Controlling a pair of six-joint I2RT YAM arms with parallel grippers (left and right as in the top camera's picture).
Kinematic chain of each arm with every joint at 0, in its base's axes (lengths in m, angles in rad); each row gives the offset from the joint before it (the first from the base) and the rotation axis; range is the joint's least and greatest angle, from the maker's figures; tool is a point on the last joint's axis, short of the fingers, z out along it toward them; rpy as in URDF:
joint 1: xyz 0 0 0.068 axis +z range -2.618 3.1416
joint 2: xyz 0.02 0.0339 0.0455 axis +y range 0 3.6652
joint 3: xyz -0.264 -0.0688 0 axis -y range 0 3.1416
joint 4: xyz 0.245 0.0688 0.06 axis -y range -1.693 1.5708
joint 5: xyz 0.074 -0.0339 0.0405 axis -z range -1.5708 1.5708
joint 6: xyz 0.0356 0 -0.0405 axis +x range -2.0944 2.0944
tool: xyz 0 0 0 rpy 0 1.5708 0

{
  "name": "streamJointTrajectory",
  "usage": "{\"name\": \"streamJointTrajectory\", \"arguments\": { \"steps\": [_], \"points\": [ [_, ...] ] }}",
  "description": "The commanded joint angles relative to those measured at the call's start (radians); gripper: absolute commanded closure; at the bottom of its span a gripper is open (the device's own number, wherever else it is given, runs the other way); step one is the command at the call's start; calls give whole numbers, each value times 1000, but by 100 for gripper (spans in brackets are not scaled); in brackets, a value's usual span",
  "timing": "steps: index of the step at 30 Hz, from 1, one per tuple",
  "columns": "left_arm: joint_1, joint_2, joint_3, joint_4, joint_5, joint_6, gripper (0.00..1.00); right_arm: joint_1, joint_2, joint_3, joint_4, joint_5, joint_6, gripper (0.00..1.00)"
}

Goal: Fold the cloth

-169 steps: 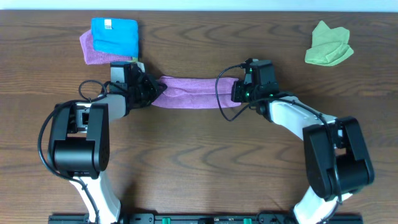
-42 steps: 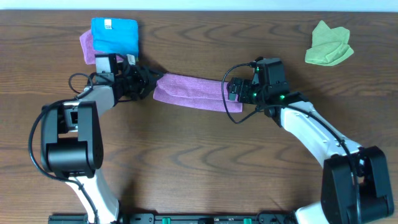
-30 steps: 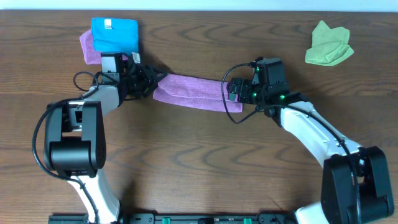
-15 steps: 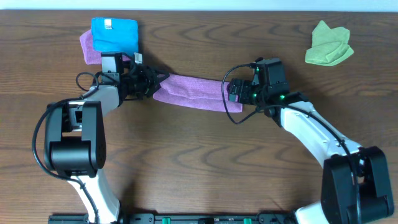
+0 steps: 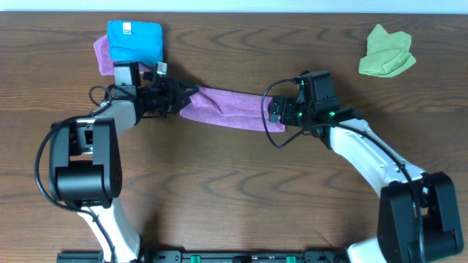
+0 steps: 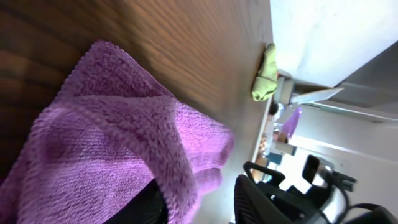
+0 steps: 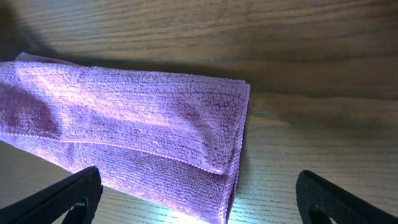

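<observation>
- Keeps the left gripper [image 5: 178, 97] at the left corner of the cloth [image 5: 227, 109]; jaws partly open, corner raised.
- Leaves the right gripper [image 5: 272, 112] spread wide over the right end.
- Probably readies 1 more fold.
- Lies purple, fuzzy, doubled into a strip near the middle of the desk.

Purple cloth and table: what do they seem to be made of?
The purple cloth looks like microfibre or terry: matte, fuzzy looped pile, stitched hem. The table looks like wood or wood-look laminate: dark grain lines, slight sheen.
</observation>
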Motion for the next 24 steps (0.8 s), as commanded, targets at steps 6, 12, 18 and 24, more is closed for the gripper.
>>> {"name": "streamJointTrajectory", "arguments": {
  "steps": [6,12,18,24],
  "points": [
    [88,17,23,0,122,-11,67,8,-19,6,-5,-1,11,1],
    [132,17,23,0,143,-19,67,8,-19,6,-5,-2,11,1],
    [140,17,23,1,151,-38,60,8,-19,6,-8,-1,11,1],
    [92,17,28,63,143,-111,65,7,-19,6,-10,-1,52,1]
  ]
}}
